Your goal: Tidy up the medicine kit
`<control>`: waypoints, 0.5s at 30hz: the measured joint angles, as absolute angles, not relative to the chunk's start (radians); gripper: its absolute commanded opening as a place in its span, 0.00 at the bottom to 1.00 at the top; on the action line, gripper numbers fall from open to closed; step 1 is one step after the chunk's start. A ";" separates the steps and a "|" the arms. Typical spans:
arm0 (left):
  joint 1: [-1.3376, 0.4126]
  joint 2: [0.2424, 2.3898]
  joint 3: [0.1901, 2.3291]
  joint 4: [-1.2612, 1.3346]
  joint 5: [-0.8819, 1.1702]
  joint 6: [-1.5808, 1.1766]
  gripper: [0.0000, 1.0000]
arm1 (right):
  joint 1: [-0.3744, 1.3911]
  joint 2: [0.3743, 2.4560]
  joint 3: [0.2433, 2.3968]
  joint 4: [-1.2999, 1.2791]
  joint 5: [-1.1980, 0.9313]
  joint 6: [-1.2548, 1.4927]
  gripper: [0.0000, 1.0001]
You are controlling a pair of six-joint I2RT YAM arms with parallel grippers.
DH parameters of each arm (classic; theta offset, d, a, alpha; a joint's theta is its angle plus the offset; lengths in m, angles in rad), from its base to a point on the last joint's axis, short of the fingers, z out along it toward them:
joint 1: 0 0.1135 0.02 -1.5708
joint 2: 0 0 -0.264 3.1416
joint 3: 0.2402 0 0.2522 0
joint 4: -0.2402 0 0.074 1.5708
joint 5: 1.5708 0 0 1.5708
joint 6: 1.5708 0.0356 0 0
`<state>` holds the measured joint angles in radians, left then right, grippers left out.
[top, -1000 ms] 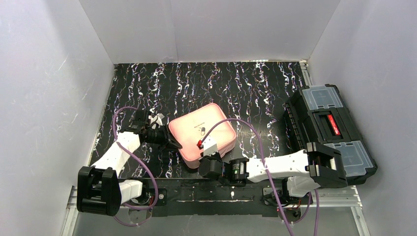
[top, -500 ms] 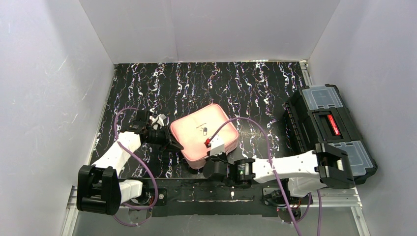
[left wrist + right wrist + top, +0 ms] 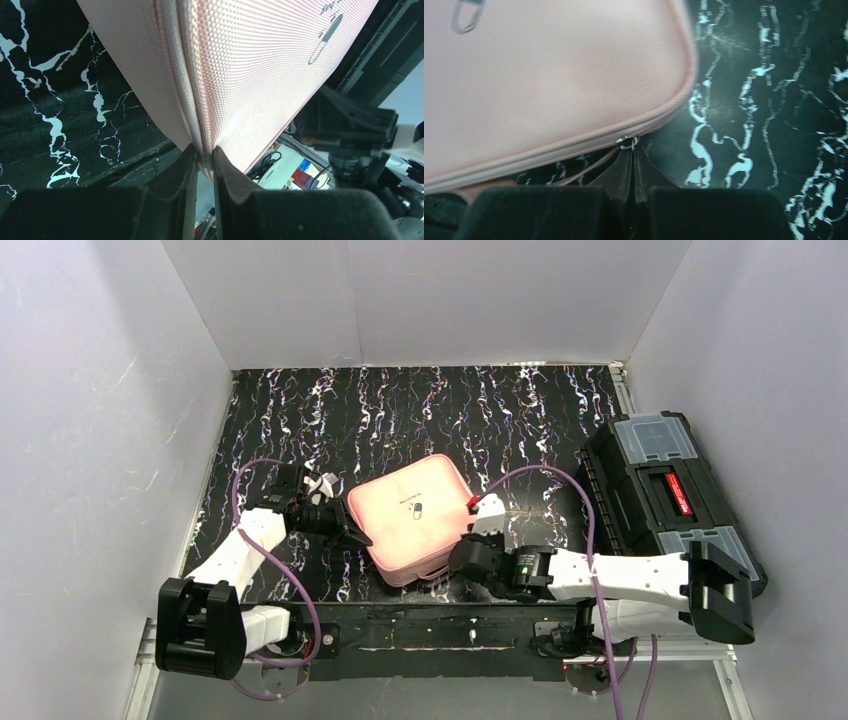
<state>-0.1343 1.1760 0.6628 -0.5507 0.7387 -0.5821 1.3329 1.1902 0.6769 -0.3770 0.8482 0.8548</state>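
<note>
Right wrist view puts your right gripper (image 3: 632, 152) pinched tight on the zip pull (image 3: 628, 142) at the near-right corner of the kit (image 3: 549, 75). Your left gripper (image 3: 204, 159) is nipped narrow on the seam of the opposite edge, anchoring the kit, which lies lid-down-flat on the table (image 3: 400, 410), centre-front. Risks, as I judge them: drag the pull off the zip's line round that corner and it may jam or slip out of your grip. The left pinch catches only the edge, so a hard tug could pull the kit free and slide it.
</note>
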 measured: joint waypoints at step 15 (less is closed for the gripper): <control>-0.133 1.160 0.703 -0.579 0.753 -0.573 0.00 | 1.119 0.995 0.596 -0.377 0.706 0.808 0.01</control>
